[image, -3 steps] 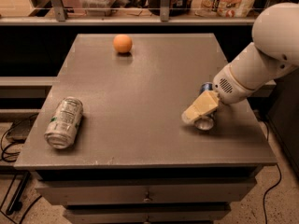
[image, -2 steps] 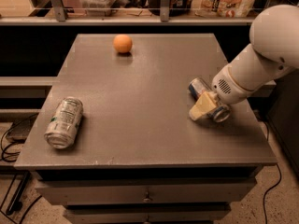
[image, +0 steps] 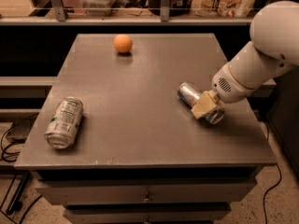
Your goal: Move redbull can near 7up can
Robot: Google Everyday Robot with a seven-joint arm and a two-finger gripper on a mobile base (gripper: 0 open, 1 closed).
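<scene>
The surface (image: 154, 139) is big and grey. The 7up can (image: 64, 122) lies on its side near one front corner. Well apart from it, across the surface, the redbull can (image: 189, 94) lies on its side too. My pincer (image: 205, 108) pinches its middle. If my hold is loose, the smooth can could slip and roll off the edge.

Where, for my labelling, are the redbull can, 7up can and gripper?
redbull can (image: 188, 93): camera view, exposed left end.
7up can (image: 64, 122): camera view, side wall.
gripper (image: 205, 107): camera view, tan tips gripping redbull can, right side.
</scene>
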